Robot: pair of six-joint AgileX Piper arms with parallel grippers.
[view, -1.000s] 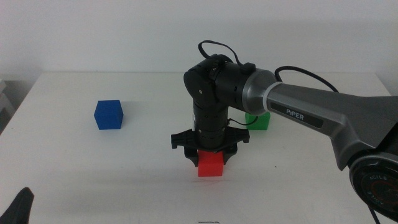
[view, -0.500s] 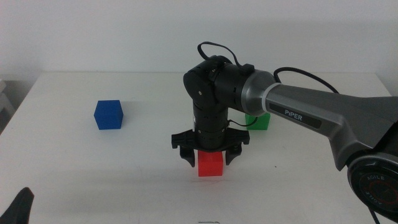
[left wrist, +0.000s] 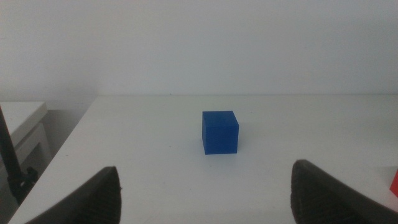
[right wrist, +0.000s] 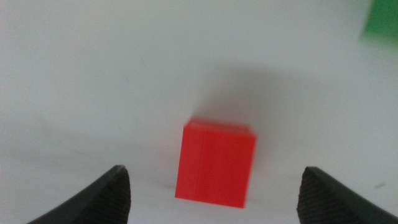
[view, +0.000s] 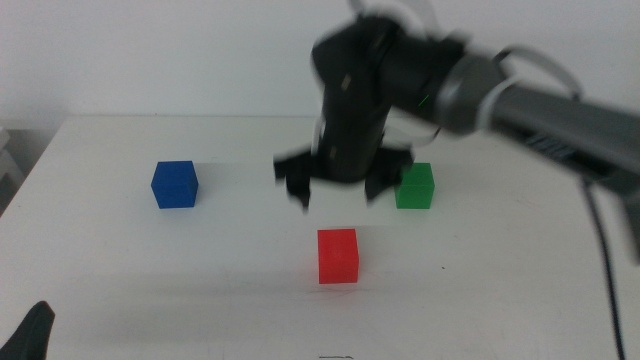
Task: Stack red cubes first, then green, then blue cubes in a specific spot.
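Red cube [view: 338, 256] sits alone on the white bench [view: 120, 280], near the front middle, with nothing touching it. Going left to right in the middle view: only a dark tip of the left claw [view: 30, 335] shows at the bottom corner, the rest cut off. Its own wrist camera shows the left claw [left wrist: 202, 190] with jaws spread wide and nothing between them. Beyond that, the blue cube [view: 175, 184] rests flat on the left part of the bench, well apart from the red one; the wrist picture shows the blue cube [left wrist: 220, 131] upright, one face turned slightly aside.

In the centre, the right claw [view: 338, 190] hangs above and behind the red cube, clear of it, jaws wide apart and holding nothing. It and its arm are badly motion-blurred, so finer detail cannot be made out. From the right wrist camera, the red cube [right wrist: 217, 162] lies between the spread jaw tips of the right claw [right wrist: 211, 193] but below them, untouched.

Cubes have no long axis; the red one sits square, edges roughly parallel to the bench front.

Green cube [view: 415, 186] stands right of centre, partly covered by the blurred claw; it is only a cut-off green patch [right wrist: 380, 18] in the right wrist view.
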